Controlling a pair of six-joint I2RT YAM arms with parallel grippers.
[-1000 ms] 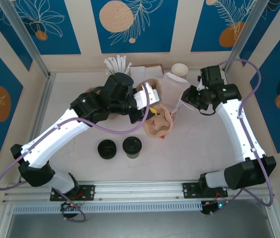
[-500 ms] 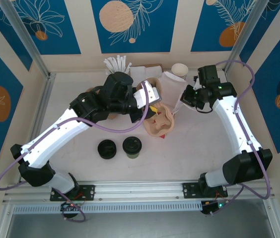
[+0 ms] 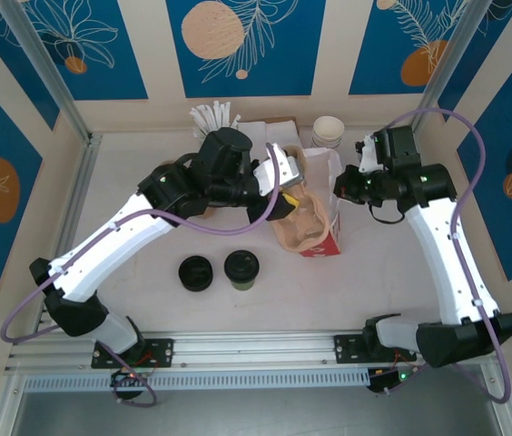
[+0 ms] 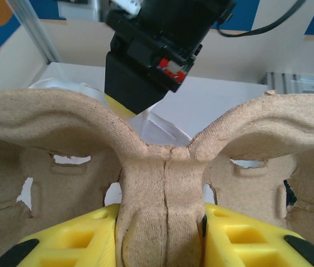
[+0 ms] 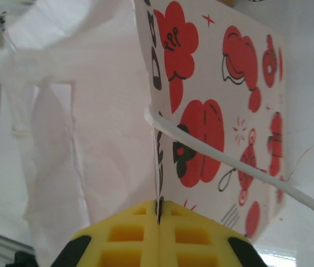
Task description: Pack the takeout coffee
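Both arms have white shells (image 3: pixel 115 238), black joints (image 3: pixel 222 154), looping purple cables (image 3: pixel 463 154) and yellow jaws.

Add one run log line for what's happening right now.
left gripper: shut on cup carrier | right gripper: shut on paper bag | coffee: on table, not yet packed

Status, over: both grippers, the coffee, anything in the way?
Left gripper: jaws clamped on pulp carrier handle. Right gripper: jaws shut on paper bag edge. Takeout coffee stands untouched on table, beside black lids. Nothing blocking it.
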